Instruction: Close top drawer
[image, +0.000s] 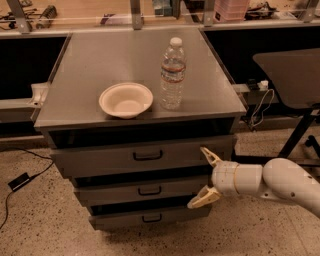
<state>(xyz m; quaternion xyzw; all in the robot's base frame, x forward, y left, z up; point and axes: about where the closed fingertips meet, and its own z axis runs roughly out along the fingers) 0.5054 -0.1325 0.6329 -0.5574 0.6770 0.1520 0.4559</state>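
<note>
While top drawer (100, 161) juts, interior unseen | end effector (206, 177) splayed by right corner

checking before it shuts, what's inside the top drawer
Only a dark gap shows behind the front of the top drawer; its inside is hidden under the cabinet top. The end effector sits open by its right end.

Cabinet top (100, 60) carries bowl (126, 100) and bottle (172, 75) (upright); gripper (206, 177) below its front.
</note>
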